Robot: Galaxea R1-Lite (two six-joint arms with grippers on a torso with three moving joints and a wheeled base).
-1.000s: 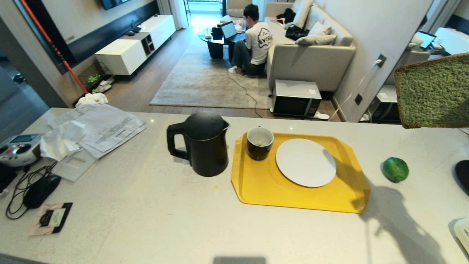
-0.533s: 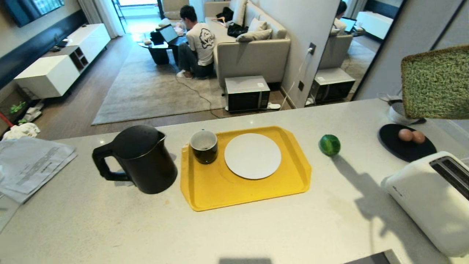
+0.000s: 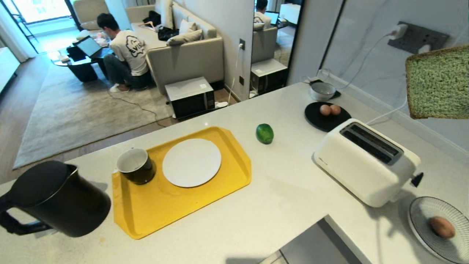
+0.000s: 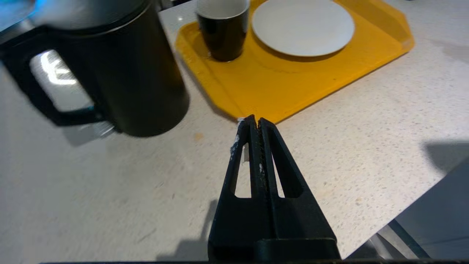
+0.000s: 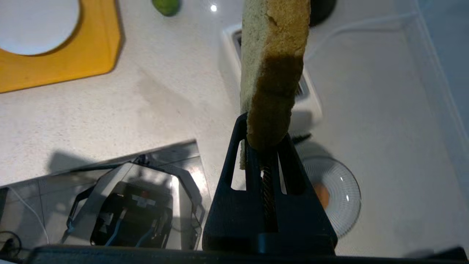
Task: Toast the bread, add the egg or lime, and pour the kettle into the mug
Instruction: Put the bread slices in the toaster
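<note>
Presently, right gripper [image 5: 266, 145]: clamped on the bread [image 5: 273, 69], above the toaster [image 3: 366, 161].
Left gripper [image 4: 255, 123]: closed, empty, beside the kettle [image 4: 110, 69].

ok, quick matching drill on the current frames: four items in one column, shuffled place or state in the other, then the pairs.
Items
1. pale green bread slice
2. glossy dark green lime
3. small black mug, white inside
4. tall matte black kettle

Places
A. on the yellow tray, beside the white plate
B. on the counter, off the tray's mug end
C. clamped in the right gripper
D. bare counter between tray and white toaster

Pairs: 1-C, 2-D, 3-A, 4-B
</note>
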